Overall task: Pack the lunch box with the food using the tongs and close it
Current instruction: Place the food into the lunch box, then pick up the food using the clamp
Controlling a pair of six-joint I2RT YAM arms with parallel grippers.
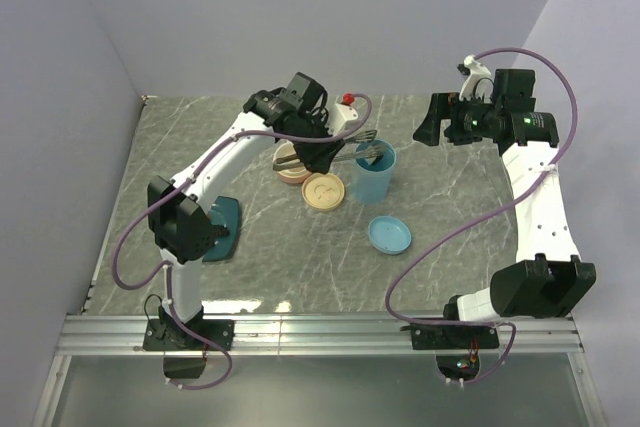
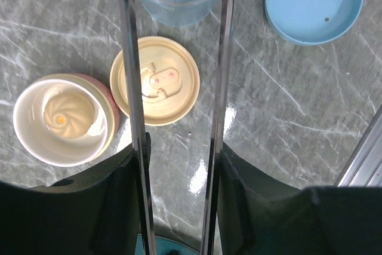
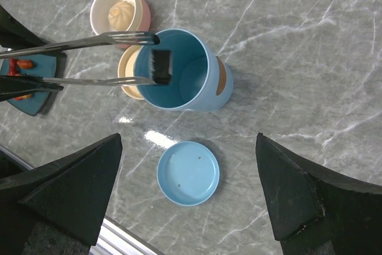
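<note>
My left gripper (image 2: 179, 159) is half open on the silvery tongs (image 2: 222, 88), one arm against each finger. The tongs reach over the open blue lunch box (image 3: 179, 70). At their tips hangs a black-and-white roll slice (image 3: 160, 65), over the box mouth and against the lower arm; the upper tip stands a little off it. A pale beige ball (image 3: 121, 10) lies in a pink tub (image 2: 24, 129). Red-orange pieces (image 3: 24, 64) rest on the teal plate (image 3: 30, 97). The right gripper (image 3: 188, 141) is open and empty, high above the blue lid (image 3: 188, 173).
A cream lid (image 2: 156, 80) lies between the pink tub and the lunch box. The teal plate (image 1: 225, 219) sits by the left arm's base. A white device with a red knob (image 1: 348, 99) is on the left arm's wrist. A metal rail (image 1: 320, 332) runs along the near edge.
</note>
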